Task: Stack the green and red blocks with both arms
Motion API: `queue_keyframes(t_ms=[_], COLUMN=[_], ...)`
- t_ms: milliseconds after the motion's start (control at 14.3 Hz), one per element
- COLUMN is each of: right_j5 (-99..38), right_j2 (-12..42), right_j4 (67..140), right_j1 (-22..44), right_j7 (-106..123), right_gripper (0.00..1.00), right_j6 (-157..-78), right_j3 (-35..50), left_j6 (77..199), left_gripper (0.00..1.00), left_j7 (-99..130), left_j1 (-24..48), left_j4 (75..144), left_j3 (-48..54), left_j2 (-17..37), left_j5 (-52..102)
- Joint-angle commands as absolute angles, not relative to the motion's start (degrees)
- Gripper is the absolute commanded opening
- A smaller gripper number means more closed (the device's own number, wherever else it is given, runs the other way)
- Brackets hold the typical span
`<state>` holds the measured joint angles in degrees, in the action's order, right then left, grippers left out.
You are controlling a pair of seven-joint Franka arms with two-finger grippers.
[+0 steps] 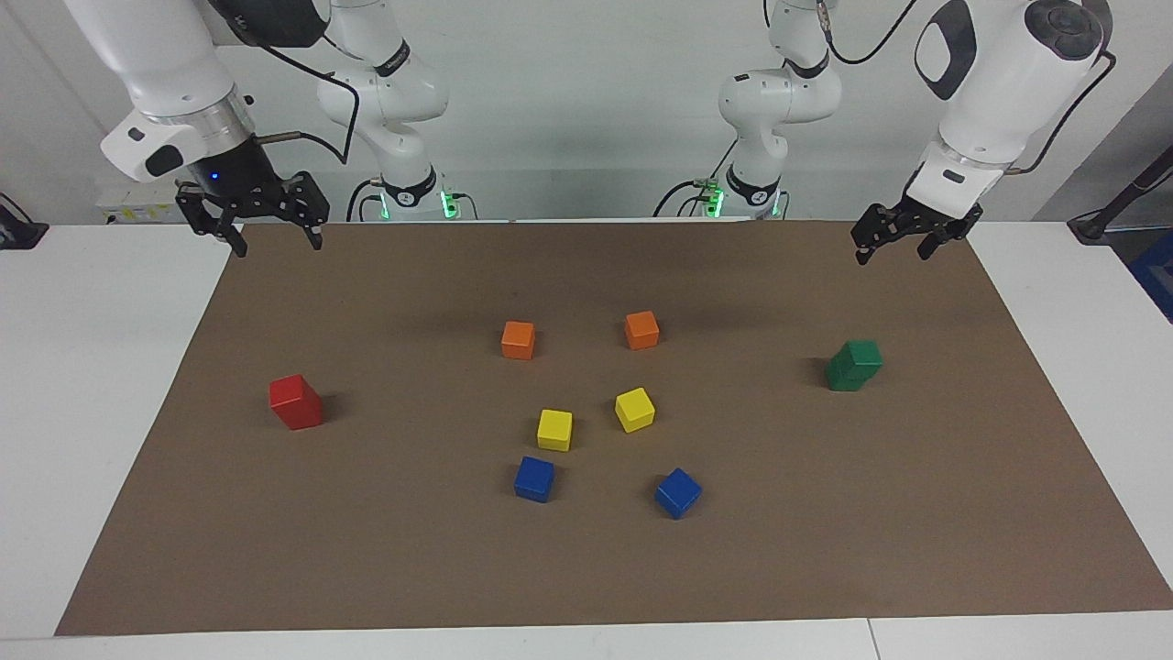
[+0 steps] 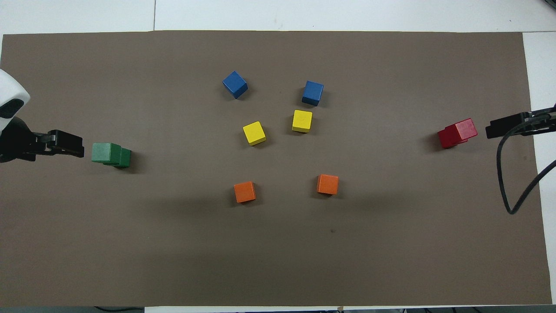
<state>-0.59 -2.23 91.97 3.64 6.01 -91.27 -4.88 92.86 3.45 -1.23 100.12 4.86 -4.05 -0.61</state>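
Grippers occupy the two ends of the brown mat (image 1: pixel 586 568), both raised in the air and both empty. The right gripper (image 1: pixel 271 240) hangs near the middle of the mat's short edge at the right arm's end, with its two fingers set wide apart and pointing down. The left gripper (image 1: pixel 887 246) hangs near the middle of the other short edge at the left arm's end; its fingers also stand apart, with nothing between them.

Nearest the robots on the mat lie two orange cubes (image 1: pixel 518 339) (image 1: pixel 641 329), side by side and apart, around the middle of the mat's length.

Slightly farther out stands the green stack (image 1: pixel 853 365), one green block on another, the upper one offset from the lower. It sits toward the left arm's end, well apart from the left gripper.

The red stack (image 1: pixel 295 401) stands toward the right arm's end, a little farther from the robots than the green stack. In the overhead view the upper red block (image 2: pixel 461 129) overhangs the lower one.

Farther still, in the middle, lie two yellow cubes (image 1: pixel 554 429) (image 1: pixel 634 409). Farthest from the robots lie two blue cubes (image 1: pixel 534 478) (image 1: pixel 678 492), each near a yellow cube and not touching it.
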Motion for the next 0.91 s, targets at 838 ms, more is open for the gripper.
queue_keyframes(t_ms=[838], right_j5=[4.1], right_j2=[-2.9], right_j4=[92.8], right_j1=[4.5], right_j7=[5.5], right_gripper=[1.0], right_j6=[-89.2], right_j3=[-3.8], left_j6=[92.7], left_gripper=[1.0], left_j7=[4.2], left_j1=[-1.6], left_j4=[100.5], left_j3=[4.8], left_j2=[-4.7], left_j5=[0.1])
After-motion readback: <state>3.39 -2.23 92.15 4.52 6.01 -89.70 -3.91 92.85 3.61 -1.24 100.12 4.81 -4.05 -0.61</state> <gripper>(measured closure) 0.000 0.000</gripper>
